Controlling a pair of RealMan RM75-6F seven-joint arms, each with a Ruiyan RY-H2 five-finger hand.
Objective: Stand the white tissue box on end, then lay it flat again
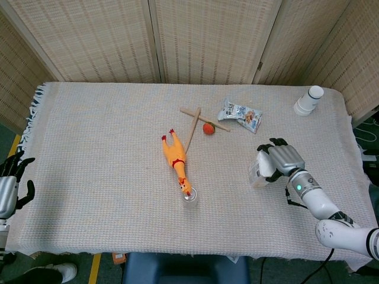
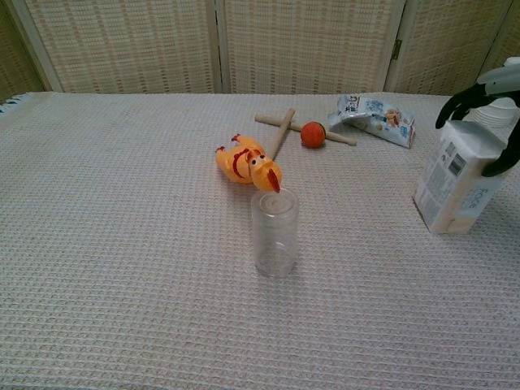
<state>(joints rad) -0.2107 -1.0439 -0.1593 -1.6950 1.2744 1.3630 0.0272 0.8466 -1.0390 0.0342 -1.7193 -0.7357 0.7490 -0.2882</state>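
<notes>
Your right robot hand [image 1: 283, 160] is wrapped over the top of the white tissue box [image 2: 460, 177], upright on tabletop's right half. Let go & it stays standing.

You see a white tissue box [image 2: 459, 179] with grey print, a yellow-orange rubber chicken [image 1: 176, 158] with red comb, a red strawberry [image 2: 313, 134], a clear cup [image 2: 275, 233], pale wooden sticks [image 1: 193, 123], a beige waffle-weave tablecloth [image 1: 100, 148] and black fingers [image 2: 455, 108] on your silver right hand [image 1: 283, 160].
</notes>
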